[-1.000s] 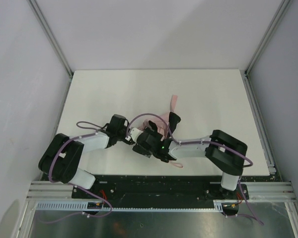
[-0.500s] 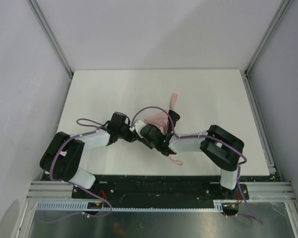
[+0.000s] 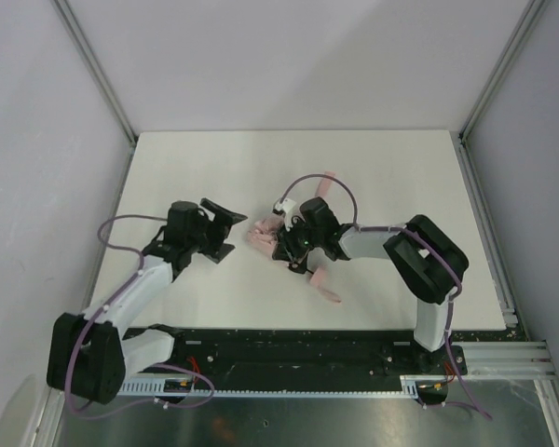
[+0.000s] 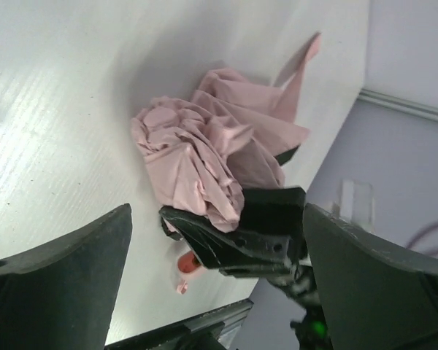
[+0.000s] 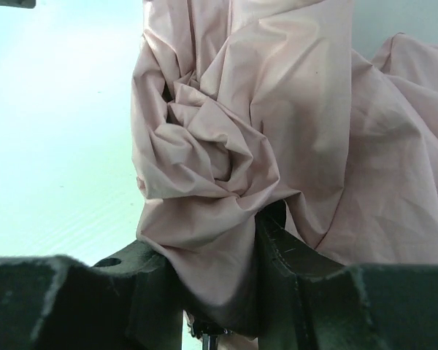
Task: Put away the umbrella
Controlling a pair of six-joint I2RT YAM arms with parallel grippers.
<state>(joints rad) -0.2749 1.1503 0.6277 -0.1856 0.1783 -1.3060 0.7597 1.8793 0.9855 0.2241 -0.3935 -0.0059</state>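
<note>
The umbrella (image 3: 264, 234) lies on the white table as a crumpled bundle of pale pink fabric (image 4: 204, 157). Its closure strap (image 3: 325, 184) sticks out toward the back. The small pink handle (image 3: 324, 283) lies nearer the front edge, also seen under the arm (image 4: 187, 265). My right gripper (image 3: 285, 246) is shut on a fold of the umbrella fabric (image 5: 204, 219), pinched between both fingers (image 5: 296, 270). My left gripper (image 3: 220, 227) stands wide open to the left of the bundle, apart from it, with nothing between its fingers (image 4: 66, 284).
The white table (image 3: 196, 158) is bounded by grey walls with metal rails at left (image 3: 93, 74) and right (image 3: 489, 214). A black base rail (image 3: 289, 345) runs along the near edge. Purple cables loop over both arms.
My left gripper has let go, opened wide and drawn back to the left. My right gripper has shut on the umbrella fabric and shifted slightly toward the back.
</note>
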